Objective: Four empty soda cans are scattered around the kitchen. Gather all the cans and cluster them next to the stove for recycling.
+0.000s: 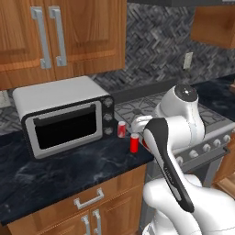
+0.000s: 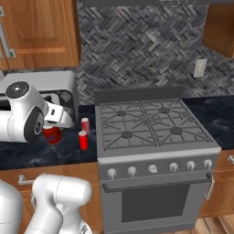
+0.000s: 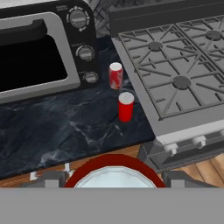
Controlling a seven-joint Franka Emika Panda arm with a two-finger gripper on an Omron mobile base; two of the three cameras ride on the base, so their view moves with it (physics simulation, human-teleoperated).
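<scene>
Two soda cans stand on the black counter just left of the stove (image 2: 151, 123) (image 3: 175, 65) (image 1: 137, 108). The red-and-white can (image 3: 116, 75) (image 2: 85, 124) (image 1: 121, 129) is the farther one. A plain red can (image 3: 126, 106) (image 2: 82, 140) (image 1: 134, 142) stands nearer the counter's front edge. My gripper (image 3: 113, 179) (image 2: 54, 130) hovers over the counter's front edge, left of both cans, shut on a third red can (image 3: 113, 161) (image 2: 52, 135). That can's silver top shows between the fingers (image 3: 48, 179) in the hand view.
A silver toaster oven (image 1: 64, 114) (image 3: 35, 52) sits on the counter (image 3: 65, 127) left of the cans, its knobs close to the red-and-white one. Wooden wall cabinets (image 1: 59, 32) hang above. Drawers and the stove's knobs (image 2: 151, 169) lie below the counter edge.
</scene>
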